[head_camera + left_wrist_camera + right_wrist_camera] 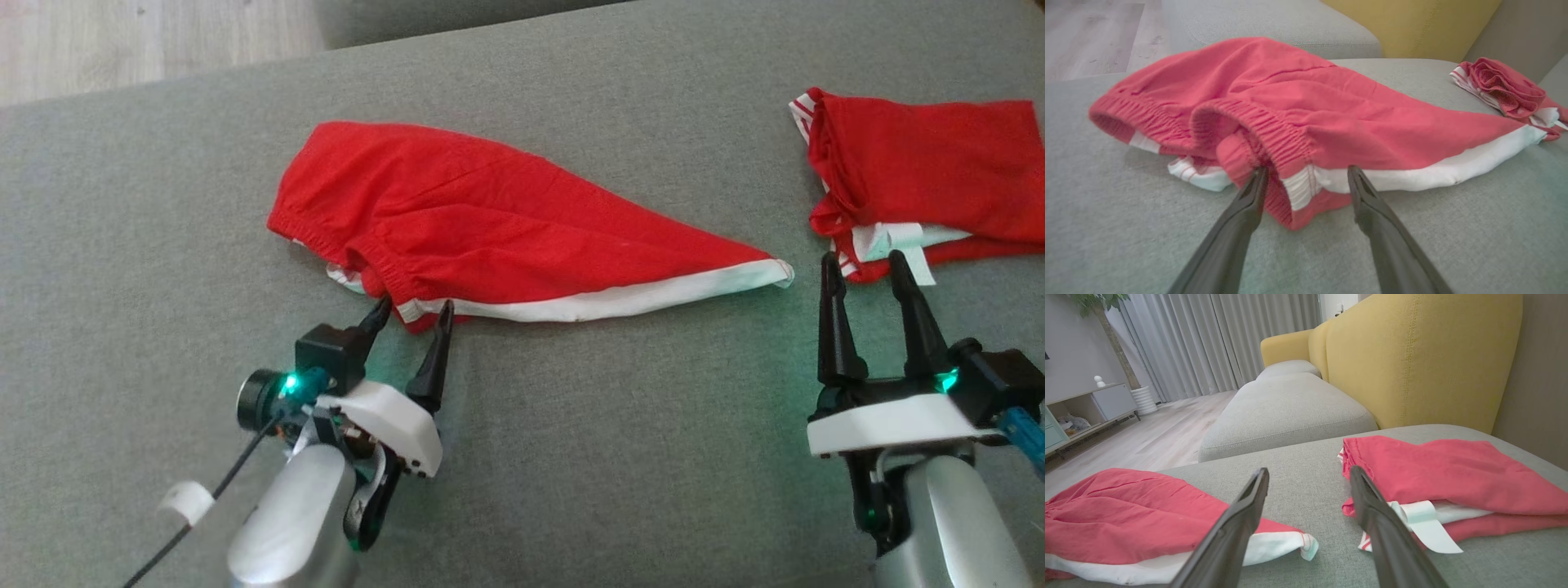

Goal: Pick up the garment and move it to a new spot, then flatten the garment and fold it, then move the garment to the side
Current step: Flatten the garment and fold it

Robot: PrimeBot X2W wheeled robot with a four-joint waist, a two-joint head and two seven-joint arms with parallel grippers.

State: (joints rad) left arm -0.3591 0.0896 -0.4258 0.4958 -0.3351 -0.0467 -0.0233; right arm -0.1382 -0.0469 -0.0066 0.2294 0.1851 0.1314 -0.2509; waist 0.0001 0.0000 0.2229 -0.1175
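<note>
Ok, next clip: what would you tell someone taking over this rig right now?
Left pincer: open, fingertips either side of the waistband corner of the red shorts, not closed on it.
Right pincer: open, holding nothing, tips near the edge of the folded red garment.
Things: the shorts lie loose and creased mid-cushion on the grey sofa; the folded garment sits at the right.
Done: apparently nothing on the shorts yet.
Left: grasp, relocate, flatten, fold, move aside.
</note>
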